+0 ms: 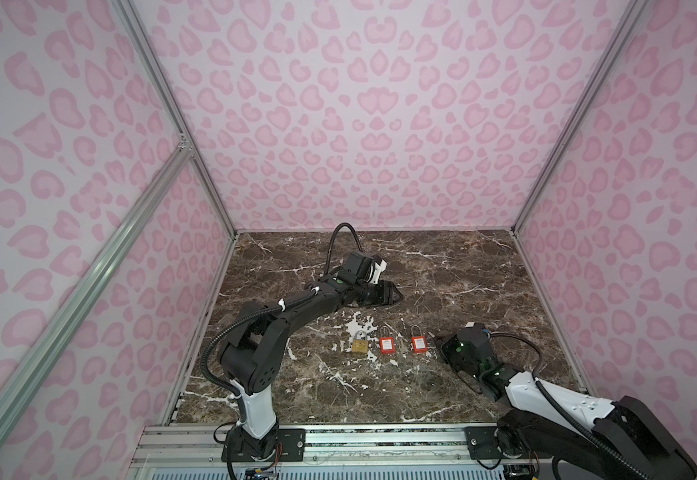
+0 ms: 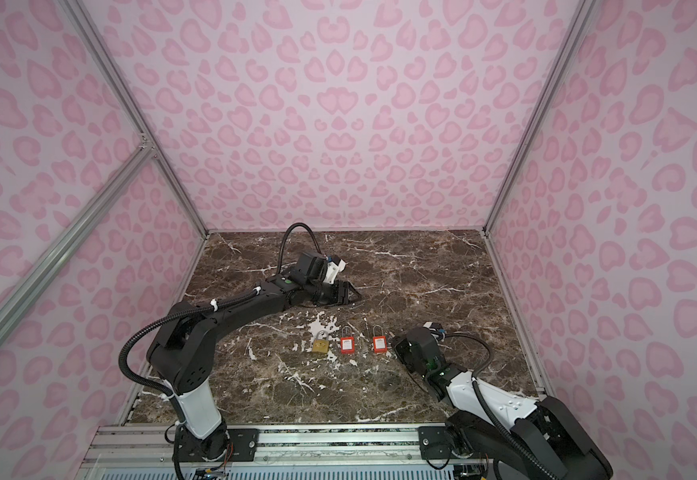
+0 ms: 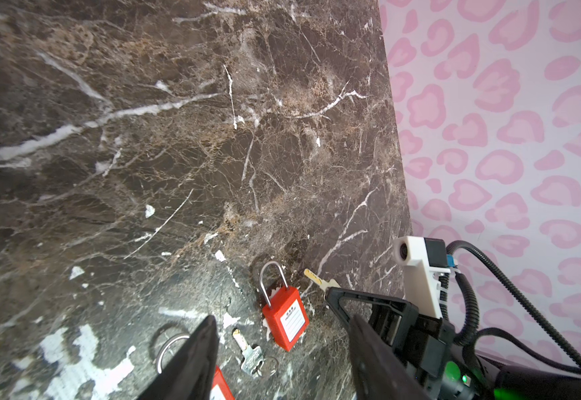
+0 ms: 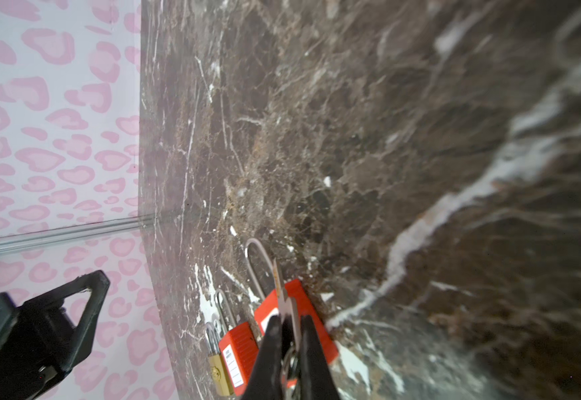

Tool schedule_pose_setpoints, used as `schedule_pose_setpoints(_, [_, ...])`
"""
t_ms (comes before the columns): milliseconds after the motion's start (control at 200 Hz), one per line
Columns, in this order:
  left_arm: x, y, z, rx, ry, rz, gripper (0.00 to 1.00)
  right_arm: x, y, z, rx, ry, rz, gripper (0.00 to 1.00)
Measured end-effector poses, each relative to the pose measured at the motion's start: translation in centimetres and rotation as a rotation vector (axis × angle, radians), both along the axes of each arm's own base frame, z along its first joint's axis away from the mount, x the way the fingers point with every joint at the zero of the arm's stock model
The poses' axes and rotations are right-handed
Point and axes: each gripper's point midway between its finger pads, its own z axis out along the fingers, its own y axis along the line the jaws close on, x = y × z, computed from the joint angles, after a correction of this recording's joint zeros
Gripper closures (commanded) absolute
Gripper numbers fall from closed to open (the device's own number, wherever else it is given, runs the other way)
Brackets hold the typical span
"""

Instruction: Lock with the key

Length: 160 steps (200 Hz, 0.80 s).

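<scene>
a dark marble table [image 1: 463, 270] fills the pink-walled cell. the left gripper [image 1: 394, 294] is toward the back, jaws apart and empty. the right gripper [image 4: 287, 323] is low at the right end of a row of three locks, jaws clamped on a key [image 4: 282, 294] just beside the right red padlock [image 1: 419, 344]. left of it lie a second red padlock [image 1: 387, 345] and a brass padlock [image 1: 359, 345]. a spare key [image 3: 251, 355] lies between the red ones.

High frontal top views cover whole table [image 1: 442, 266] (near-twins); wrist cameras skim it closely
</scene>
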Motion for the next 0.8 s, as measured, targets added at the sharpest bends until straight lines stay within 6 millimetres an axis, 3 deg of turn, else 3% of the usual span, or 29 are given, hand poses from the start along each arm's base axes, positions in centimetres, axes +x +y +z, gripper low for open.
schedule_pose_setpoints(610, [-0.02,0.05,-0.17,-0.005,0.011,0.009,0.38,-0.29,-0.32,-0.72,-0.004,0.016,-0.014,0.88])
schedule_pose_setpoints(800, [-0.02,0.05,-0.22,-0.006,0.010,0.009,0.38,-0.21,-0.29,-0.81,-0.006,0.023,-0.015,0.55])
